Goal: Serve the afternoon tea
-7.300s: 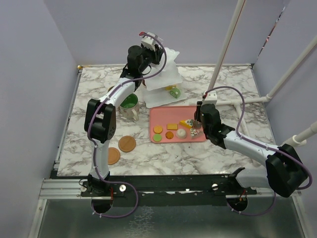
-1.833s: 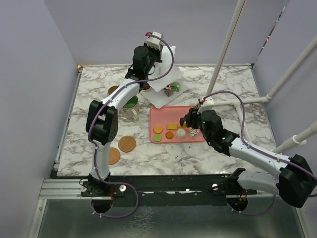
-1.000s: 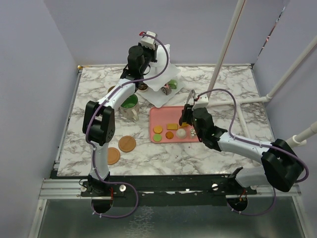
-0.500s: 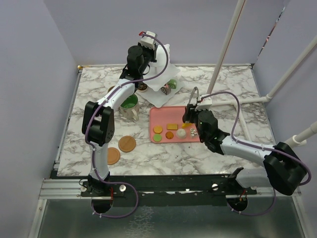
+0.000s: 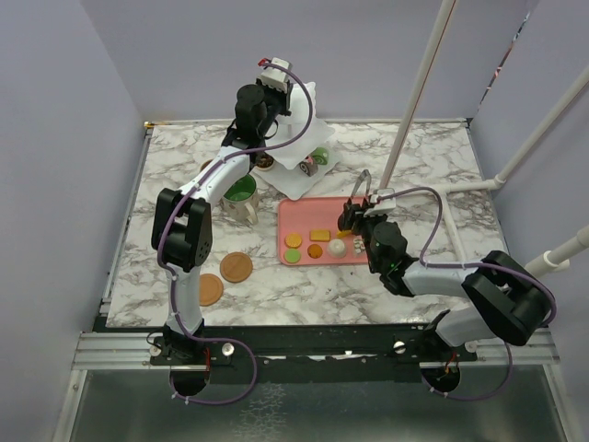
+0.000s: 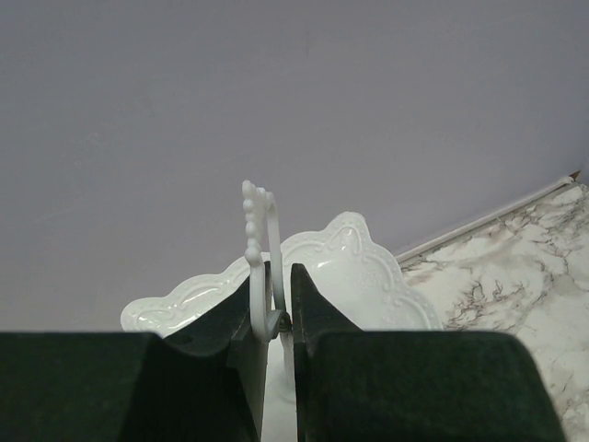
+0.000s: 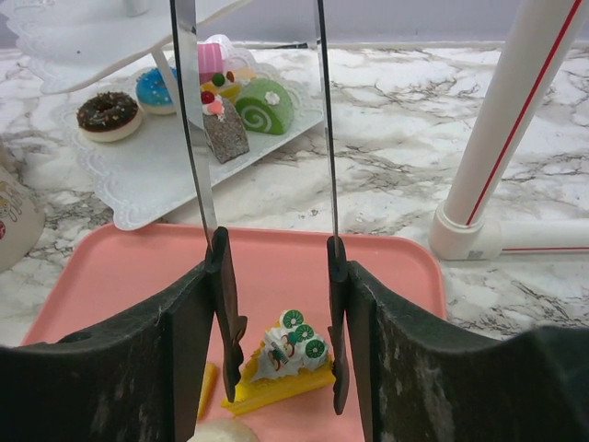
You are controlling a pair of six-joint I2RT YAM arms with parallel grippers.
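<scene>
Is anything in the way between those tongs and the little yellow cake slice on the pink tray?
Nothing visible. The tips of the tongs stand on either side of the yellow cake slice on the pink tray, with only bare tray between them. Whether they touch the slice, I cannot tell.

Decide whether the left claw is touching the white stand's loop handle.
Touching. The left wrist view shows the left claw clamped on the handle, its wire pinched between the fingers.
</scene>
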